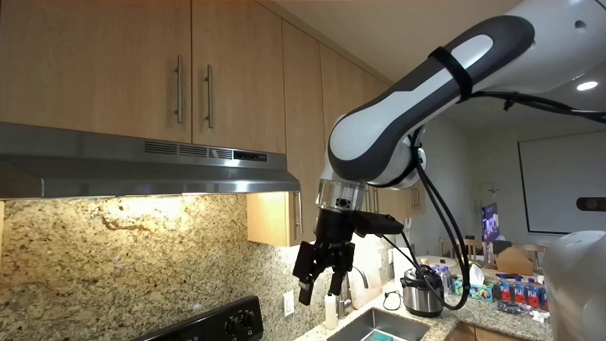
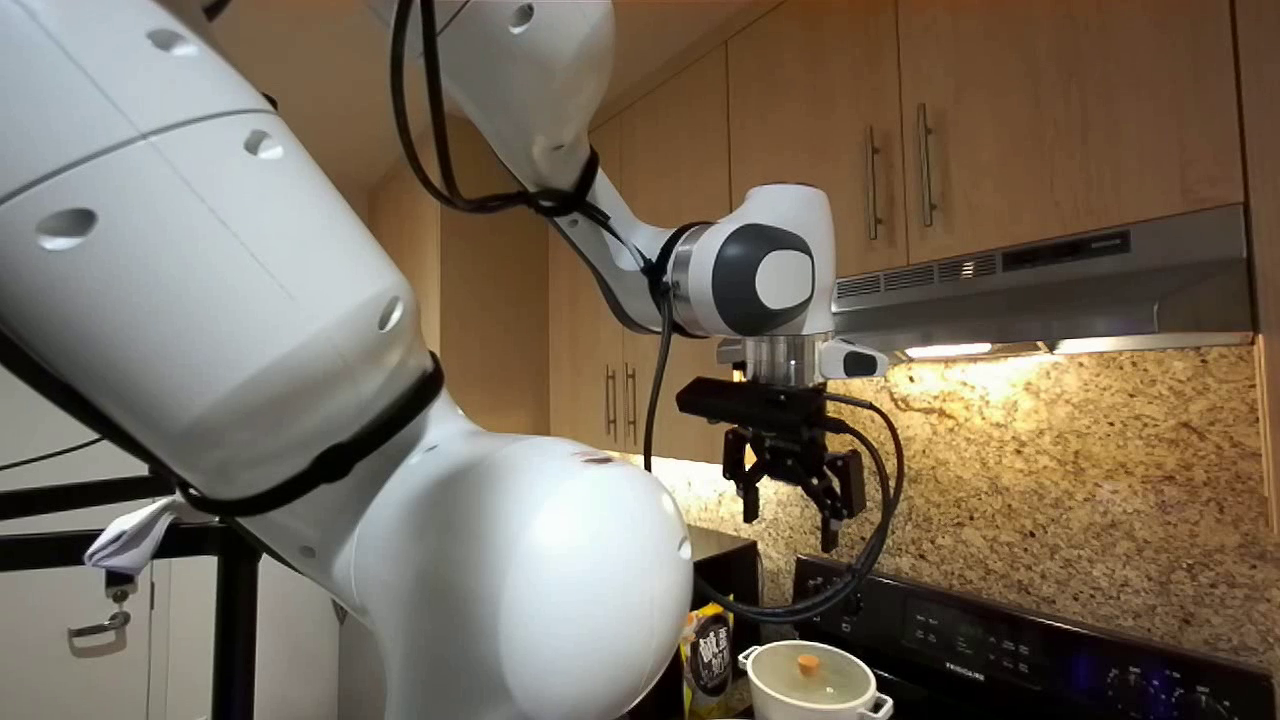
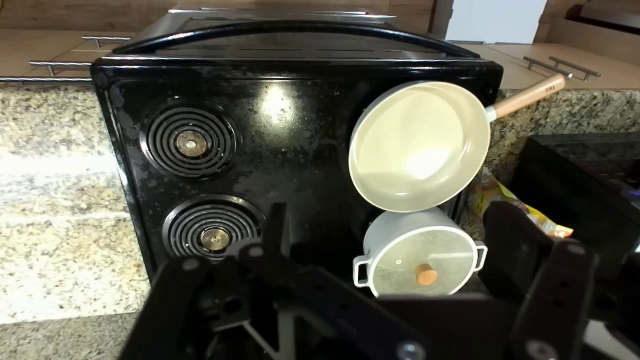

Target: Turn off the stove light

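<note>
The stainless range hood (image 1: 142, 175) hangs under the wooden cabinets; it also shows in an exterior view (image 2: 1000, 308). Its dark control strip (image 1: 250, 156) is on the front face, also seen in an exterior view (image 2: 1066, 250). The stove light (image 2: 948, 350) is lit under the hood and brightens the granite backsplash (image 1: 189, 237). My gripper (image 1: 321, 293) is open and empty, pointing down, lower than the hood and apart from it; it also shows in an exterior view (image 2: 790, 530). In the wrist view its spread fingers (image 3: 387, 210) are above the stove (image 3: 300, 150). The switches' positions are too small to tell.
A cream pan (image 3: 420, 145) and a lidded white pot (image 3: 425, 265) stand on the stove. The black stove back panel (image 2: 1000, 640) rises behind. Cabinet handles (image 1: 209, 97) stick out above the hood. A sink (image 1: 378, 327) and a pressure cooker (image 1: 421, 291) are further along.
</note>
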`<state>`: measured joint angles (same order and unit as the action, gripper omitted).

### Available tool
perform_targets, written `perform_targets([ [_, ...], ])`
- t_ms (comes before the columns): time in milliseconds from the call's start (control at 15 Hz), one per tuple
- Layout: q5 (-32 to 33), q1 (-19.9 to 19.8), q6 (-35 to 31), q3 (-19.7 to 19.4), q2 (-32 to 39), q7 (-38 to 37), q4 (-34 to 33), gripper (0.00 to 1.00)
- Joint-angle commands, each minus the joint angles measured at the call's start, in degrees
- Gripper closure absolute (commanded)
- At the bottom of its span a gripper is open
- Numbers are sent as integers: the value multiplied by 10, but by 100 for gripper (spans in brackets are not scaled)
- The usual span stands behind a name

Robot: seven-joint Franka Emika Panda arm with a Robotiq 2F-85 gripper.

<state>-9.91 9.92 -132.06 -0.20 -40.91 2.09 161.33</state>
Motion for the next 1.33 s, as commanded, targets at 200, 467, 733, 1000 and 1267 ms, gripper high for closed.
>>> perform_targets([
  [200,-4,-5,3,5,0,3,-1,0],
  [467,-4,-5,3,5,0,3,-1,0],
  [733,-4,-8,-11,8,2,-4,-5,0],
  [1000,-12,-7,-31,8,8,-12,-17,0],
  [1267,-17,4,-55,72,45,-106,-90,0],
])
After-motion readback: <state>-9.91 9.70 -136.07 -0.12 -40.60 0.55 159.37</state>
